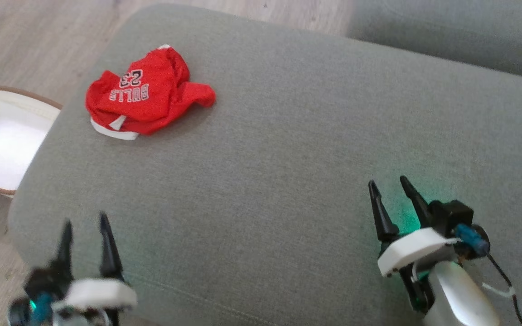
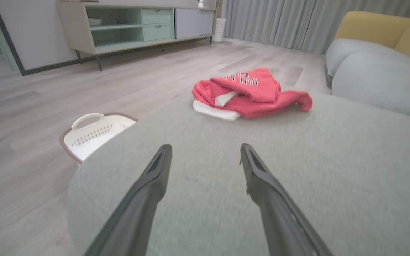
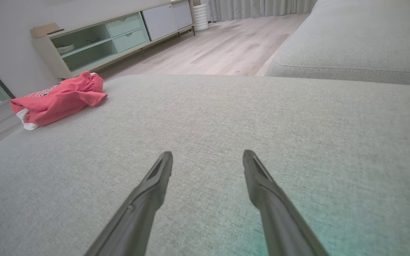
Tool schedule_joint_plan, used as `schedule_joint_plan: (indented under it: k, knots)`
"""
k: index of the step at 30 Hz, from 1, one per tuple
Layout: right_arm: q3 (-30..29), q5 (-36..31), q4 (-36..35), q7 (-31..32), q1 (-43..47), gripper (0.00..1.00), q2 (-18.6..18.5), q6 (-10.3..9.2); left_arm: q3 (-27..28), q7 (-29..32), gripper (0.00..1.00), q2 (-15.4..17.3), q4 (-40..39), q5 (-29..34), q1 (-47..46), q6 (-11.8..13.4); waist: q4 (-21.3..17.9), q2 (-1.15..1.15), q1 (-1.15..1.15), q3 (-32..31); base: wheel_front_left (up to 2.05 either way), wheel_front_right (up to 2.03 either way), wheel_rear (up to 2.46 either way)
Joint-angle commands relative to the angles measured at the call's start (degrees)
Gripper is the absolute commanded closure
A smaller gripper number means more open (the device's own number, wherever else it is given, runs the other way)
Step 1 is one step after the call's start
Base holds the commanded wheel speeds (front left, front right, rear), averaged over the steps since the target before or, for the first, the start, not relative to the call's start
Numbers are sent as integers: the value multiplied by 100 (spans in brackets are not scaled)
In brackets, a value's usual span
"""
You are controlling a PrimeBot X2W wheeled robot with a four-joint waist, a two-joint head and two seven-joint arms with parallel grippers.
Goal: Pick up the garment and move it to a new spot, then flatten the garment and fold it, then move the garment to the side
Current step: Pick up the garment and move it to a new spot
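Note:
The garment (image 1: 145,93) is a red jersey with white trim and lettering, lying crumpled near the far left corner of the grey cushion (image 1: 288,149). It also appears ahead of the fingers in the left wrist view (image 2: 251,93) and at far left in the right wrist view (image 3: 57,99). My left gripper (image 1: 84,224) hovers open over the near left part of the cushion, well short of the garment. Over the near right part my right gripper (image 1: 388,183) stands open, far from it. Both hold nothing.
A white perforated basket (image 1: 2,136) with a brown rim stands on the wooden floor left of the cushion, also in the left wrist view (image 2: 94,133). Another grey cushion (image 1: 451,31) lies at the back right. A low cabinet (image 2: 133,25) stands against the far wall.

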Motion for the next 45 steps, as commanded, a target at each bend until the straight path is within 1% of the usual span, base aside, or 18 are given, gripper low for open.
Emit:
schedule_joint_plan:
  k: [1,3,6,7,10,13,17,23,27,30,34,36,37,38,45]
  knots:
    - [111,-24,-248,-60,-337,0,-3,-5,329,-48,0,73,-310,65,-554,-96,-134,0,0,191,0,0,0]
    - [81,-69,-310,-60,-373,0,-3,-5,489,-48,0,125,-430,125,-872,-201,-204,0,0,316,0,0,0]
    - [67,-156,-398,-60,-422,0,-3,-5,633,-48,0,340,-425,228,-1434,-342,-318,0,0,508,0,0,0]
    - [67,-156,-398,-60,-422,0,-3,-5,633,-48,0,340,-425,228,-1434,-342,-318,0,0,508,0,0,0]
    - [103,-227,-503,-60,-511,0,-3,-5,628,-48,0,660,-161,287,-2056,-480,-476,0,0,735,0,0,0]
    - [166,-256,-679,-60,-633,0,-3,-5,470,-48,0,951,251,190,-2664,-581,-653,0,0,963,0,0,0]
    - [182,-329,-847,-60,-754,0,-4,-5,171,-48,0,1376,828,-82,-3368,-618,-900,0,0,1252,0,0,0]
    - [122,-424,-994,-60,-869,0,-80,-5,-448,26,0,1806,1830,-658,-3996,-622,-1198,0,0,1620,0,0,0]
    - [126,-432,-1063,-60,-940,0,-116,-5,-593,274,0,1951,2589,-917,-4253,-623,-1368,0,0,1812,0,0,0]
    - [137,-414,-1088,-60,-993,0,-140,-5,-632,458,0,1926,3123,-1092,-4350,-623,-1479,0,0,1907,0,0,0]
    - [84,-394,-1085,-60,-994,0,-175,-5,-682,775,0,1883,3714,-1292,-4439,-623,-1532,0,0,1948,0,0,0]
    - [68,-388,-1072,-60,-987,0,-185,-5,-678,796,0,1883,3918,-1346,-4494,-623,-1532,0,0,1949,0,0,0]
    - [58,-388,-1065,-60,-982,0,-190,-5,-696,786,26,1868,3987,-1366,-4516,-623,-1524,0,0,1940,0,0,0]
    - [33,-392,-1042,-60,-965,0,-191,-5,-766,735,100,1865,4081,-1369,-4556,-623,-1499,0,0,1907,0,0,0]
    - [71,-347,-925,-60,-944,0,-112,-5,-1141,154,100,1962,3816,-1235,-4880,-624,-1438,0,0,1597,0,0,0]
